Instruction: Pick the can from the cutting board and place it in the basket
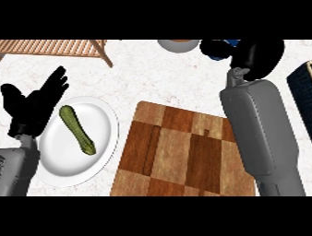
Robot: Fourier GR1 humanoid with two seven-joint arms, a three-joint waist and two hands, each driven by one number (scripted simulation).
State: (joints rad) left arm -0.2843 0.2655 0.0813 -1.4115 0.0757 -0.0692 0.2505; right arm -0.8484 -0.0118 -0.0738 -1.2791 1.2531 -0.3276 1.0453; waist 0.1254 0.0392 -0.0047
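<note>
From the head view, at far right, the right hand is curled round a blue thing, apparently the can, of which only a small part shows past the black fingers. It is held above the counter, beyond the far edge of the cutting board and left of the basket, not yet over it. That dark woven basket sits at the right edge. The board, a wooden patchwork, lies in the near middle with nothing on it. Left of the board, a white plate holds a green zucchini lying lengthwise. At near left, the left hand rests open, fingers up, partly over the plate's left rim. A wooden rack stands at far left, and a grey bowl shows at the far middle edge.
</note>
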